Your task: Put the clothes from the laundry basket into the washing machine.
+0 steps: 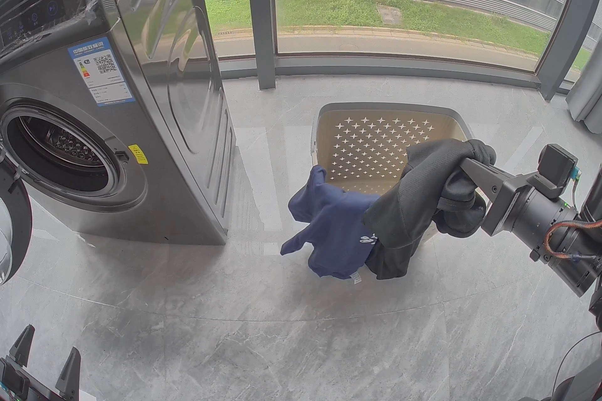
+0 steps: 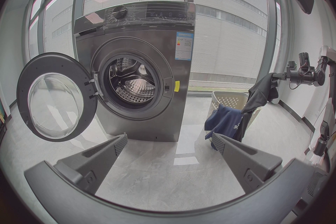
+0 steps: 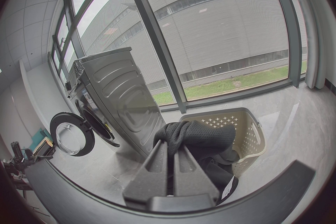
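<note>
**A:** Two pincers, so start on the left. How is the left pincer (image 2: 168, 140)?

**B:** Released, with its fingers (image 2: 101, 154) spread wide, well above the floor (image 1: 282, 333). Ahead of it stands the washer (image 2: 140, 60). The door (image 2: 56, 95) is swung open on the side away from the basket, and the drum (image 2: 134, 84) is showing.

**A:** And the basket?

**B:** The basket (image 1: 376, 139) sits on the floor, right of the washer and of the left pincer, below the right pincer. A blue top (image 1: 332, 227) hangs over its near rim, half outside, on the washer's side.

**A:** The right pincer (image 1: 471, 168)?

**B:** Clenched on a dark top (image 1: 414, 195), fingers pressed together with cloth bunched at their tips. That top is lifted above the basket. From the pincer it drapes down over the near rim, where its lower end touches the blue top, just to this pincer's left.
</note>
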Controlling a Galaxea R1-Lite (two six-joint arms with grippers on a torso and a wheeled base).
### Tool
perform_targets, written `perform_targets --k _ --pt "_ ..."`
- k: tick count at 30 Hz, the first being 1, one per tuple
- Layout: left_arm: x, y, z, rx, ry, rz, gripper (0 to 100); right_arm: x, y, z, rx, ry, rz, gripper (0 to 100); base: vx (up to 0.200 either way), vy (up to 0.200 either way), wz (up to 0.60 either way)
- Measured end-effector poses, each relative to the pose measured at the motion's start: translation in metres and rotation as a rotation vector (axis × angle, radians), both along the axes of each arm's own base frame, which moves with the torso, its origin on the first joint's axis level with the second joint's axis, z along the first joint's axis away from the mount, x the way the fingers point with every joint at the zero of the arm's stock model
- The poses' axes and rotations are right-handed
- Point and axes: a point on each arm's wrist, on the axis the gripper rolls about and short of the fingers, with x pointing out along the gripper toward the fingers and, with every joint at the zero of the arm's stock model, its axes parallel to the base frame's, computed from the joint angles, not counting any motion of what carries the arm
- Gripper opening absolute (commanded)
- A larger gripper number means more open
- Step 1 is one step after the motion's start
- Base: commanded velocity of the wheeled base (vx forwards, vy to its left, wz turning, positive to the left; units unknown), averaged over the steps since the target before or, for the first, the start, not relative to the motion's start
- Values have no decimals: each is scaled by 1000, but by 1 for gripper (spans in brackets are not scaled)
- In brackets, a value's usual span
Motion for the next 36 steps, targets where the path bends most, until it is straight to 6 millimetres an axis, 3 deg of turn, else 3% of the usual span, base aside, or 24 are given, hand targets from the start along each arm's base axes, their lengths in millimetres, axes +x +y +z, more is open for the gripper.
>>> perform_targets --k 22,36 --pt "0 0 0 1 0 0 100 0 0 0 0 0 0 0 0 200 0" --pt "0 0 0 1 0 -1 100 0 0 0 1 1 1 0 -29 0 0"
